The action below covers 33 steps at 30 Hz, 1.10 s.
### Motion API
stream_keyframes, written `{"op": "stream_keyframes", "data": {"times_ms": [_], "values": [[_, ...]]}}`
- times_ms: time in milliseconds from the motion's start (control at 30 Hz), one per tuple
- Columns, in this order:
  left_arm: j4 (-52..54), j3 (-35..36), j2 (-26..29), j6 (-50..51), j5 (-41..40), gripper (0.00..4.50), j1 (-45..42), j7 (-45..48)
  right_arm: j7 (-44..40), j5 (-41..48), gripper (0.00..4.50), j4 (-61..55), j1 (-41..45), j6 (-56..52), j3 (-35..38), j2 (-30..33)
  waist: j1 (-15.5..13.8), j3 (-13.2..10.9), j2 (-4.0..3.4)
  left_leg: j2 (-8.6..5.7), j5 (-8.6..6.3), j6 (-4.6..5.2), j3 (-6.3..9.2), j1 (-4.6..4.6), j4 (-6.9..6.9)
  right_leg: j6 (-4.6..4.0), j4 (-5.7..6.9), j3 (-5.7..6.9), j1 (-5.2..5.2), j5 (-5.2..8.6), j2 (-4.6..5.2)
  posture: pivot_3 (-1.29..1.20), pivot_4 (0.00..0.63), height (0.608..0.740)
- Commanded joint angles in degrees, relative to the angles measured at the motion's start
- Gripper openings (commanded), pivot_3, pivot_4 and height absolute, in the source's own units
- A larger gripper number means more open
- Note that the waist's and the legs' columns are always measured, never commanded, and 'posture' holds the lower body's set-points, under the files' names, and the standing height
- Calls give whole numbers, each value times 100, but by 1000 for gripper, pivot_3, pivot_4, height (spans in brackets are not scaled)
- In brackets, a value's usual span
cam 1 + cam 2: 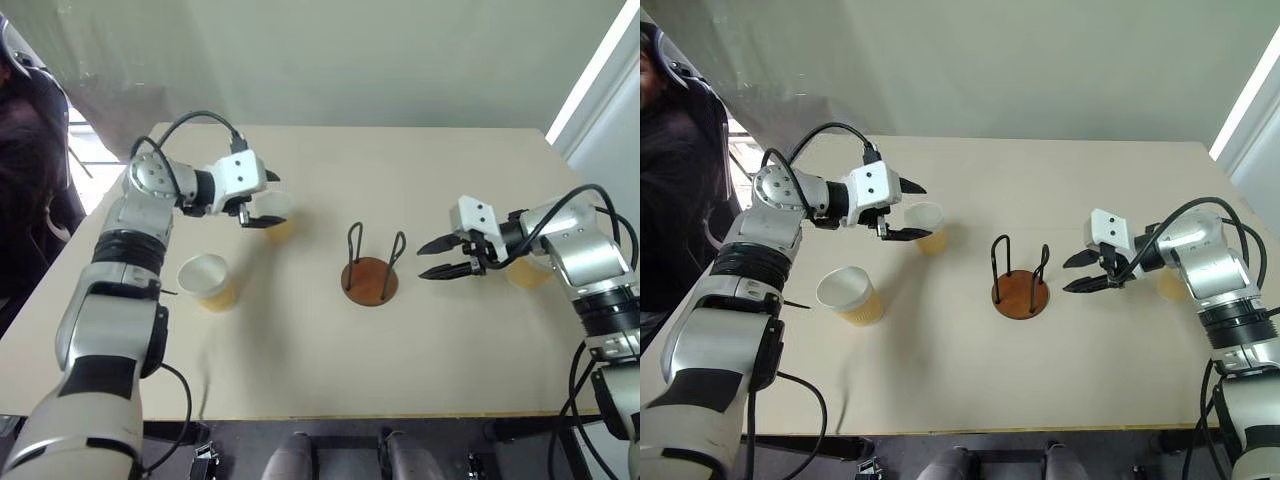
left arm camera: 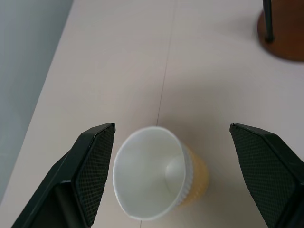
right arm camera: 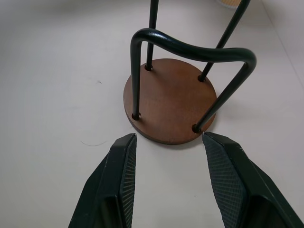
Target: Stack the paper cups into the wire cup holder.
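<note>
Three paper cups stand on the counter point(image 1: 300, 380) around one wire cup holder point(image 1: 371, 279), a round rust-brown disc carrying two thin black upright loops, with no cup in it. One cup point(image 1: 208, 281) stands far left of the holder, a second point(image 1: 276, 214) nearer on that side below the wide-open jaws of the left gripper point(image 1: 268, 198). The third point(image 1: 527, 272) is right of the holder, partly hidden behind the right gripper point(image 1: 440, 258), whose jaws stand open, empty, pointing at the holder.

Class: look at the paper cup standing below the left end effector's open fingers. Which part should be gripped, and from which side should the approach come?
Grip the paper cup across its tapered side wall, just below the white rim. It stands with its mouth open upward, and the left end effector's fingers are still above it. So advance along the present line from the mouth side, one finger on each flank, and close gently, since thin paper probably crushes.
</note>
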<state>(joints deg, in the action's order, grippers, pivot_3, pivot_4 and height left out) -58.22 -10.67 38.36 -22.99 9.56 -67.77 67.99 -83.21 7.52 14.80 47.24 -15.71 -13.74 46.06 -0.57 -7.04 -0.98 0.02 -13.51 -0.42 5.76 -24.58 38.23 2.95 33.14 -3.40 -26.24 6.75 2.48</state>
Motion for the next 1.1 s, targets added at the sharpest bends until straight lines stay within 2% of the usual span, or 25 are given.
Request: {"op": "stream_keyframes", "data": {"times_ms": [33,467,1100], "values": [[-98,-120,132,-313,302,4161,-268,-328,3,31,2186,-124,173,82,221,130,0,0,0,0,0,0,1,0,0,0,0,1,0,0,0,0,150,740],[-798,-692,-28,-760,1226,4161,-562,-1445,-125,117,2186,-411,12,-87,239,379,-7,0,0,-2,-1,-1,1,-2,-7,0,-2,1,-4,0,0,0,150,740],[-1137,-989,-194,-809,1621,4161,-564,-1800,-81,266,2186,-761,-106,-391,394,541,-7,0,0,-5,-1,-1,2,-1,-5,0,0,1,-4,0,-2,0,150,740]]}}
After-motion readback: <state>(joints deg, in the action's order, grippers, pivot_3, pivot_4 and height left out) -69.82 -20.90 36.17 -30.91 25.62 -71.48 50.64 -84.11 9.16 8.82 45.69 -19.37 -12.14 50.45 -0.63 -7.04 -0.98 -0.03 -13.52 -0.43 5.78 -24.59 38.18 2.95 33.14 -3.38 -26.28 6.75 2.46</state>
